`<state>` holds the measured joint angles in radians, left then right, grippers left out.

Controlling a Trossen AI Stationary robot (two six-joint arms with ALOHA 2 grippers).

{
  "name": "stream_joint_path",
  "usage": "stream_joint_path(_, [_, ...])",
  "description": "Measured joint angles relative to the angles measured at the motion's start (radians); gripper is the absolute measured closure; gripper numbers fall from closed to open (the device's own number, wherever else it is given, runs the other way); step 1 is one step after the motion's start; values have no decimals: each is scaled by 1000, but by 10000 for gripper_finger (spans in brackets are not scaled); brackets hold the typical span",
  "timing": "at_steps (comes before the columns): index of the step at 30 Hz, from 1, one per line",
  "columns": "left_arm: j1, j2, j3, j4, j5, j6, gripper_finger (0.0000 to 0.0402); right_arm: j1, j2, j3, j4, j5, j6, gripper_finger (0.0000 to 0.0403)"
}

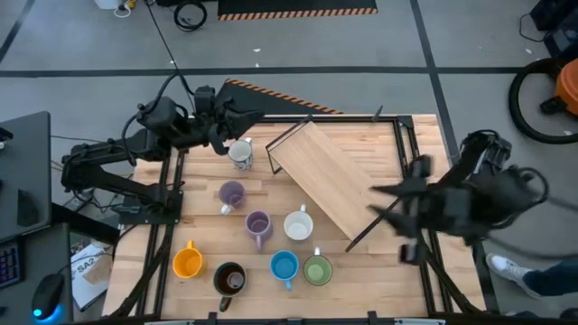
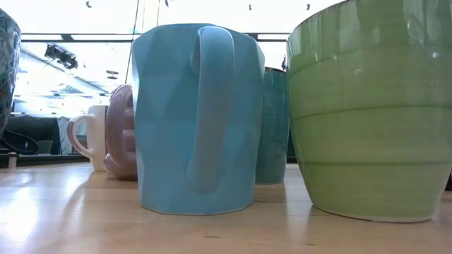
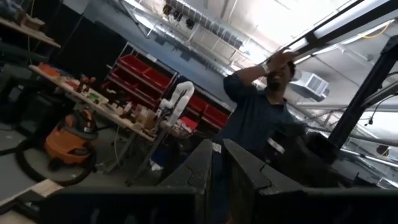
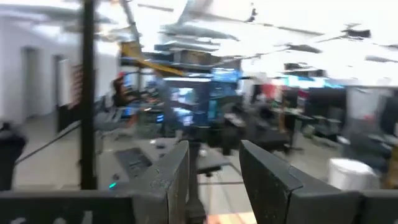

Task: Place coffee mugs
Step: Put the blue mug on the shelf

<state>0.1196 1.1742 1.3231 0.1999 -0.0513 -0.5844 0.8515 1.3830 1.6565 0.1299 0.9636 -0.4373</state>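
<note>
While both arms hung raised off the table, nothing was held. Left gripper (image 1: 237, 122) sat at the far left corner, fingers pressed nearly together, empty, high above a white mug (image 1: 240, 154). Moving rightward across the boards: orange mug (image 1: 187, 262), dark mug (image 1: 229, 280), two lavender mugs (image 1: 232, 195) (image 1: 258, 226), a second white mug (image 1: 299, 226), blue mug (image 1: 284, 266), green mug (image 1: 317, 270). All stood upright, near each other but apart. A tilted wooden rack (image 1: 330, 185) lay beyond them. Right gripper (image 1: 390, 203) hovered at the rack's right end, fingers (image 4: 168, 180) spread partway, gripping nothing.

Judgement: the next pick wants a descent straight over one rim, the handle kept clear of the fingers, taking an outer mug first so neighbours aren't nudged.
</note>
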Motion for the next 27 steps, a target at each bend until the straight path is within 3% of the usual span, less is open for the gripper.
stream_joint_path(5, [0, 1, 0, 48, 3, 2, 363, -134, 103, 157, -282, -206, 128, 255])
stream_joint_path(11, [-20, -11, 0, 43, 19, 6, 363, -212, 124, 247, -479, -224, 209, 255])
stream_joint_path(17, [-55, -25, 0, -29, -20, 82, 363, -281, 58, 248, -699, -262, 324, 255])
stream_joint_path(22, [-46, -23, 0, -221, -56, 91, 363, -357, 13, 173, -829, -312, 467, 255])
stream_joint_path(27, [-28, -21, -1, -436, -71, 72, 363, -434, -12, 47, -840, -418, 543, 255])
